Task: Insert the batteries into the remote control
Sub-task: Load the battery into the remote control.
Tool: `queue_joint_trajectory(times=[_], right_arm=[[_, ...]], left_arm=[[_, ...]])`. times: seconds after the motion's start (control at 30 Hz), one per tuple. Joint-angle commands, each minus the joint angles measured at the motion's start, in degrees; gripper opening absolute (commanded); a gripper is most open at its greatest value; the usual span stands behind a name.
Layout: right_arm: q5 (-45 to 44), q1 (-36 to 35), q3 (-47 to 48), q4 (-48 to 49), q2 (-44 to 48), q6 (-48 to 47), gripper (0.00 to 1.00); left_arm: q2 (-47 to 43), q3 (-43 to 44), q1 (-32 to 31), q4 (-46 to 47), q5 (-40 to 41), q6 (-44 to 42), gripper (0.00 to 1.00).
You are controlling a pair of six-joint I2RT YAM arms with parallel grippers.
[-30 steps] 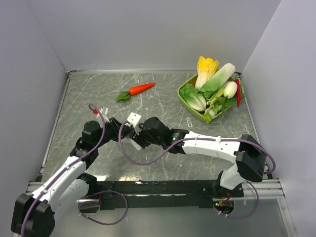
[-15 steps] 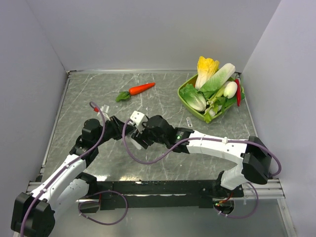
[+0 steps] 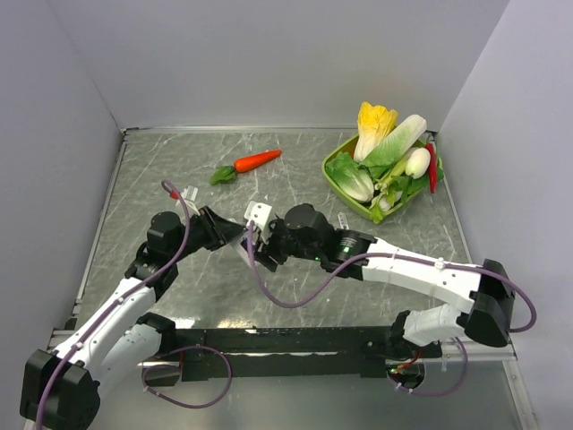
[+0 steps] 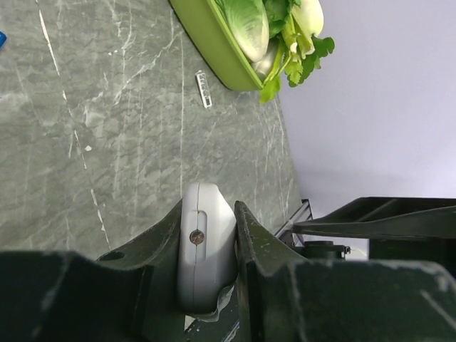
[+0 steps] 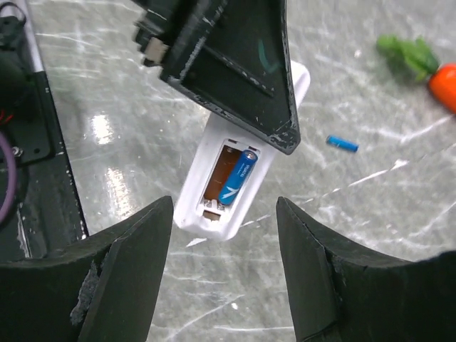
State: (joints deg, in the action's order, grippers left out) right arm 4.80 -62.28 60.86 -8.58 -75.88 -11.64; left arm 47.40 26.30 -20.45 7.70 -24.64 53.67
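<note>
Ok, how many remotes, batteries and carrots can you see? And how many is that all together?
White plastic remote control: 1
Small blue cylindrical batteries: 2
Orange carrot with green leaves: 1
Total: 4

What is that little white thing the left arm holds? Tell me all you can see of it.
It is the remote control, a small white-grey plastic bar with rounded corners. The left tool clamps one end between its dark fingers; a small screw shows on the side toward that wrist camera. Its battery bay is uncovered: one blue battery sits in one slot, the slot beside it is empty. It appears held tilted above the table.
</note>
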Motion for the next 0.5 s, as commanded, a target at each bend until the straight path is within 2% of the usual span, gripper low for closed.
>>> queue_joint_trajectory(times=[0.0,0.23,0.3,0.47], right_arm=[[7.5,3.7,0.8,-0.1,5.6,-7.2,0.67],[23.0,8.3,-7.0,7.7,12.0,-23.6,0.65],[30.0,10.0,-7.2,7.4,11.9,-25.9,0.59],[36.4,12.6,-5.1,7.3,8.5,-27.7,0.54]], left_arm=[[0.4,3.7,-0.2,-0.4,-2.7,-1.2,0.01],[2.6,6.0,-0.2,-1.9,-5.5,-2.0,0.01],[3.1,6.7,-0.2,-2.1,-5.9,-2.0,0.01],[4.2,7.6,-0.2,-1.7,-8.4,-1.6,0.01]])
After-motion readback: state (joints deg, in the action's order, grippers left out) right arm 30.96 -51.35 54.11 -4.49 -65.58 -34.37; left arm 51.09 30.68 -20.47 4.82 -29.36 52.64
